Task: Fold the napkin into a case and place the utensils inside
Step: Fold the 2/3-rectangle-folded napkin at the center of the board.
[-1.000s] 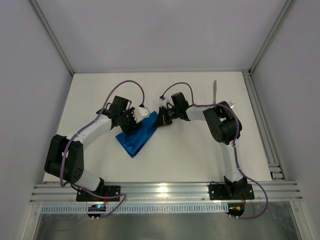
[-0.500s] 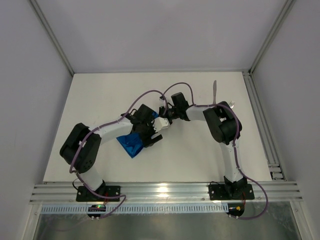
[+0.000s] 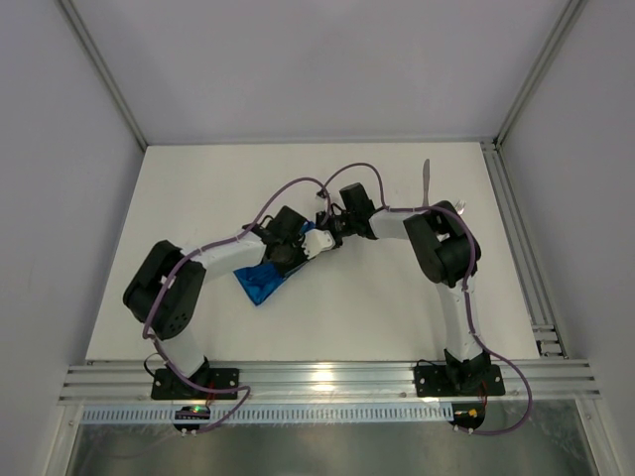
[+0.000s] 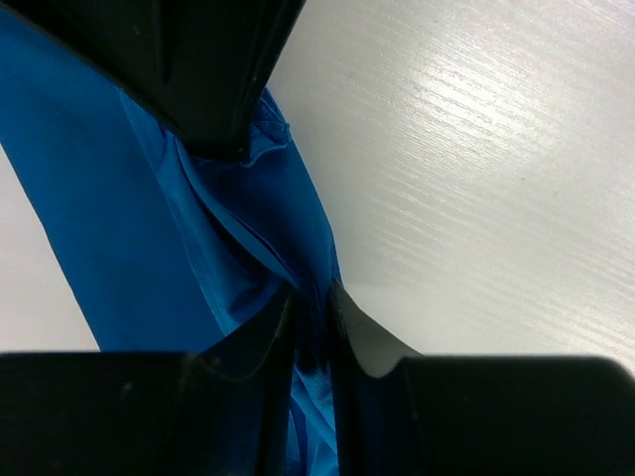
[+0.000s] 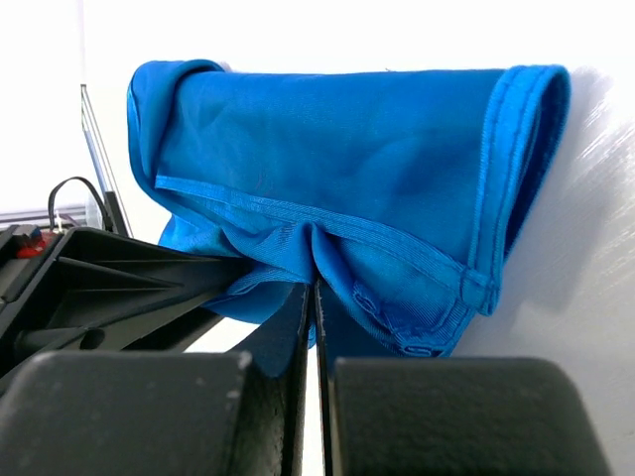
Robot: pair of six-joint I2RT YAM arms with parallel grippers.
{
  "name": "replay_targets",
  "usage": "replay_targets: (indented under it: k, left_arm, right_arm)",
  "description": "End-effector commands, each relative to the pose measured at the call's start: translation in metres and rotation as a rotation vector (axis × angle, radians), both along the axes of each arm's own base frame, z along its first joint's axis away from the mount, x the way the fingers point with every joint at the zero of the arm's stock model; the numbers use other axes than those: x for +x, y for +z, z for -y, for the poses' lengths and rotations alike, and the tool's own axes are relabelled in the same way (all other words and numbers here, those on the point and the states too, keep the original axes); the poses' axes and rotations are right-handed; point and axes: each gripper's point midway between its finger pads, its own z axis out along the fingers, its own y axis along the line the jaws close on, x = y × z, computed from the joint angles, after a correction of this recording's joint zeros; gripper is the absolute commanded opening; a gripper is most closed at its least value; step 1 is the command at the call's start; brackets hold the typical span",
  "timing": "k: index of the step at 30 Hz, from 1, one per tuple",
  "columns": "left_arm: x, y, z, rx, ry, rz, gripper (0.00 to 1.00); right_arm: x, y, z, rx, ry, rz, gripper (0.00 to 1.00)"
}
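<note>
**Both grippers pinching the napkin, left arm swung across**

My left gripper is nearly closed, with a bunched fold of the blue napkin clamped between its fingers. My right gripper is pressed tight on another gathered fold, the cloth looping above it with a stitched hem on the right.

A second ago my left gripper sat at the napkin's left side and the cloth lay as a long diagonal strip. Now that arm reaches across to meet the right gripper near the middle of the table, and only a short blue patch shows below it. The right arm has barely shifted. A silver utensil lies well apart at the far right.
</note>
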Motion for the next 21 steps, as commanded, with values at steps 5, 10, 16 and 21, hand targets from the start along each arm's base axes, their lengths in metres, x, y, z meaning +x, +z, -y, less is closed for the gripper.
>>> replay_targets:
  k: [5,10,16,21]
  left_arm:
    - [0.002,0.02,0.002,-0.039,-0.01,0.042,0.05]
    - [-0.004,0.019,0.003,-0.039,-0.041,0.024,0.0]
    - [-0.008,0.015,0.003,-0.036,-0.06,0.004,0.0]
    - [-0.014,0.015,0.004,-0.046,-0.074,-0.014,0.01]
  right_arm:
    - [-0.011,0.002,0.014,-0.073,0.019,0.02,0.11]
    - [-0.017,0.028,0.02,-0.082,0.077,0.066,0.32]
    - [-0.022,0.06,0.029,-0.108,0.132,0.125,0.41]
    - [-0.009,0.077,0.036,-0.126,0.114,0.171,0.41]
